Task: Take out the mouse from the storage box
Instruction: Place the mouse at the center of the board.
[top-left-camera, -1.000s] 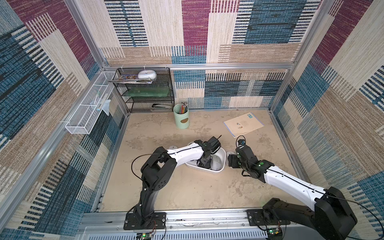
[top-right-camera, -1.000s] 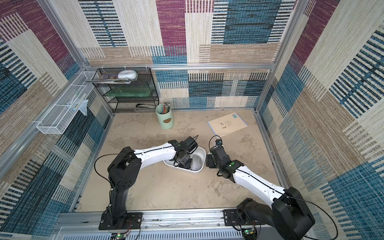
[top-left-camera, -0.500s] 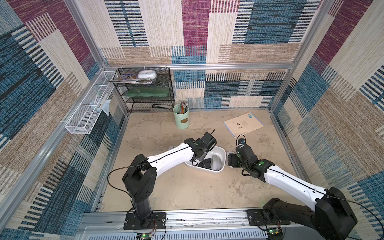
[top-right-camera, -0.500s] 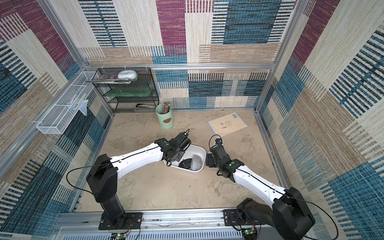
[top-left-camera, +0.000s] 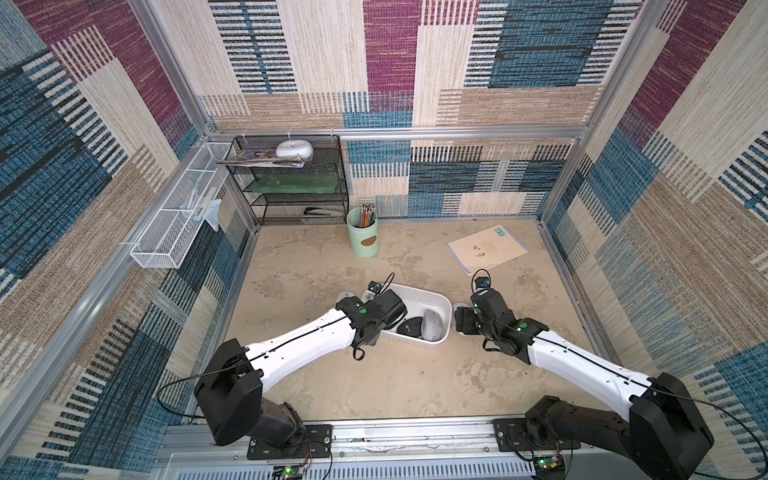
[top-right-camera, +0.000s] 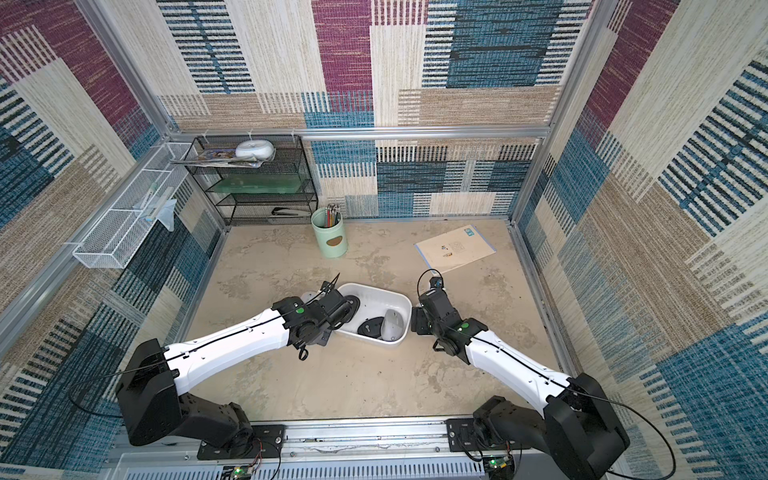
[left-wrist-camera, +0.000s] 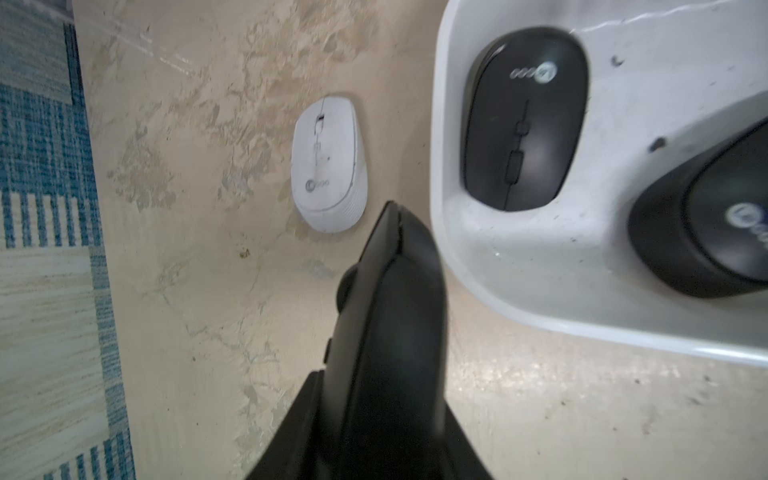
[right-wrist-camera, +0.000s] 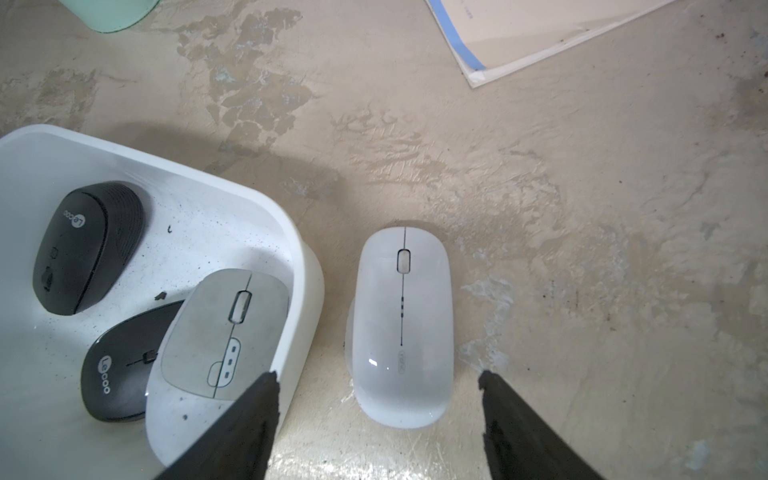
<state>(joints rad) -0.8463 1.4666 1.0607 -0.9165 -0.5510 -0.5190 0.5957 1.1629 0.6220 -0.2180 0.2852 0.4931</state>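
The left gripper (left-wrist-camera: 394, 224), its matte black fingers closed on a black mouse, hangs over the mottled beige table (left-wrist-camera: 208, 291) just outside the storage box (left-wrist-camera: 519, 299), a smooth white tub with rounded corners. A small white mouse (left-wrist-camera: 328, 166) lies beside the tub. The right gripper (right-wrist-camera: 378, 380), jaws apart, flanks a glossy white mouse (right-wrist-camera: 401, 316) by the tub's opposite wall. Inside lie a ribbed black mouse (right-wrist-camera: 87, 245), a second black mouse (right-wrist-camera: 116, 374) and a grey mouse (right-wrist-camera: 224, 328) partly covering it.
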